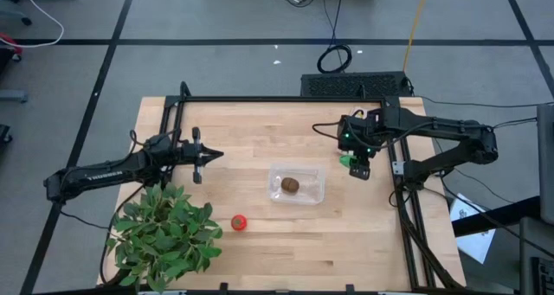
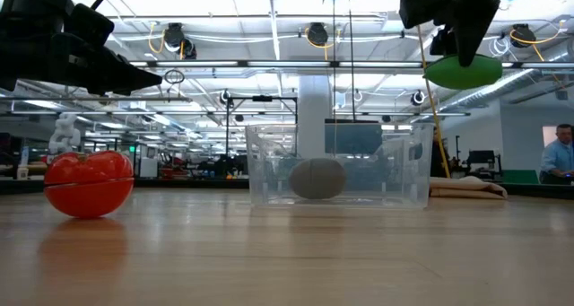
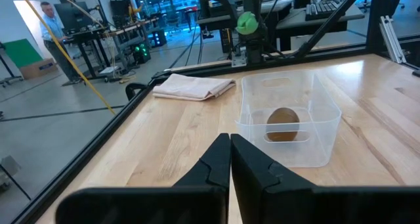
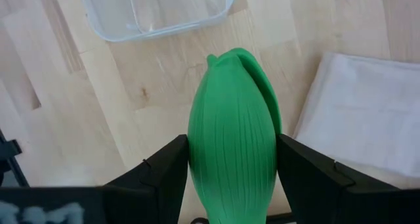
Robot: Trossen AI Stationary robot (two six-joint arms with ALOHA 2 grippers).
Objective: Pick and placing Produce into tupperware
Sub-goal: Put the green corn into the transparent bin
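Wooden table point(image 1: 346, 234): one tupperware point(image 1: 297, 185), three produce pieces, one kiwi point(image 1: 289, 185) inside.

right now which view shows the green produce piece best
The right wrist view: the green piece fills it, clamped in the right hand. The high view shows only a green speck, the low view its underside above the table, the left wrist view a distant blob.

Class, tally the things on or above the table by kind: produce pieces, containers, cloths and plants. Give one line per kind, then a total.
Produce pieces: 3 (kiwi in the container, tomato on the table, green piece held by the right gripper)
Containers: 1
Cloths: 1
Plants: 1
Total: 6
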